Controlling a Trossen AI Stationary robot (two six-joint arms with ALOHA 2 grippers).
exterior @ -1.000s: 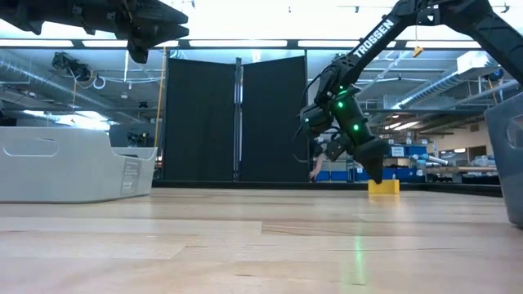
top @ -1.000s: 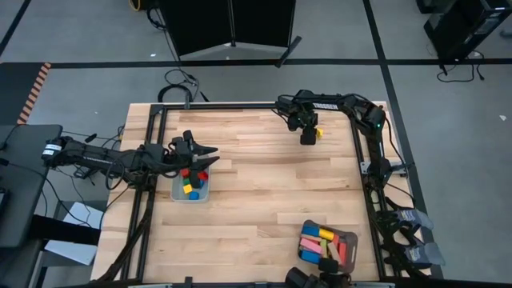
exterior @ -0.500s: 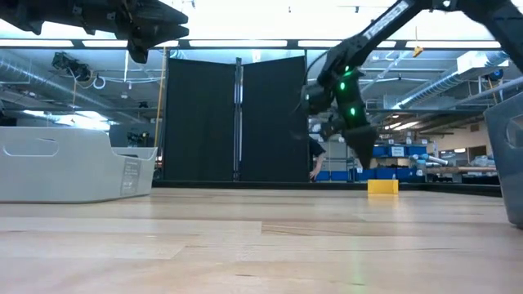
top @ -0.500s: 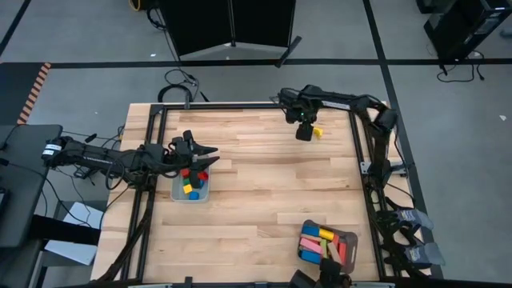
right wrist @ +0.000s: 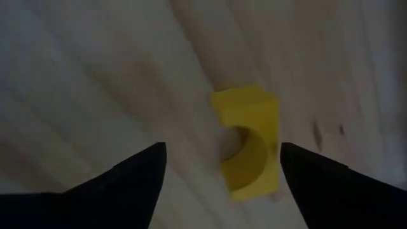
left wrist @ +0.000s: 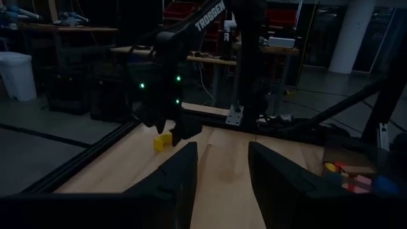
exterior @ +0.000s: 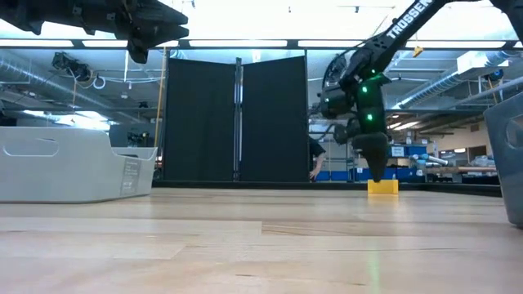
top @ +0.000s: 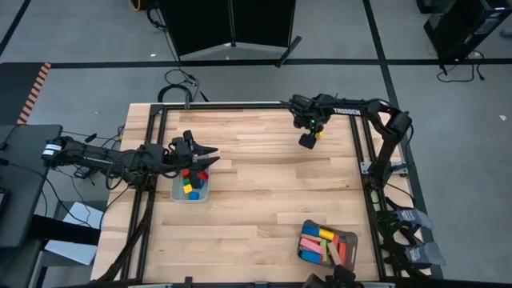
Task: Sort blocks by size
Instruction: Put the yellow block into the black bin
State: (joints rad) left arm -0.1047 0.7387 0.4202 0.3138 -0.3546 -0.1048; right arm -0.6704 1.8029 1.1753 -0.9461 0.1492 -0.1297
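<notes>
While the right gripper (top: pixel 308 142) hangs over the table's 1 o'clock corner, its two dark fingers (right wrist: pixel 127 181) stand wide apart — the yellow block (right wrist: pixel 249 141) showing between them, on the table (top: pixel 264 176) just beyond the tips.

Item 1 — yellow block (top: pixel 318 134): small pc w/ a curved notch cut in one face, lying flat on the wood, not gripped; in the low view the gripper (exterior: pixel 377 173) is right above it (exterior: pixel 382 187), tips close to its top; whether touching, cannot tell.

Item 2 — left gripper (top: pixel 206 158): at approx 9 o'clock, hovering over the left tray (top: pixel 178 196); fingers (left wrist: pixel 184 175) part-spread w/ a gap between, holding nothing visible.

Item 3 — left tray: small grey bin at 9 o'clock, holds little cubes (top: pixel 189 187) — red, blue, yellow, green seen.

Item 4 — right tray (top: pixel 351 238): grey bin at approx 5 o'clock near the front edge, holds longer bars (top: pixel 318 243) — pink, yellow, blue, red, lying side by side.

Rest of the table top betw. the trays and the yellow block: bare wood.
</notes>
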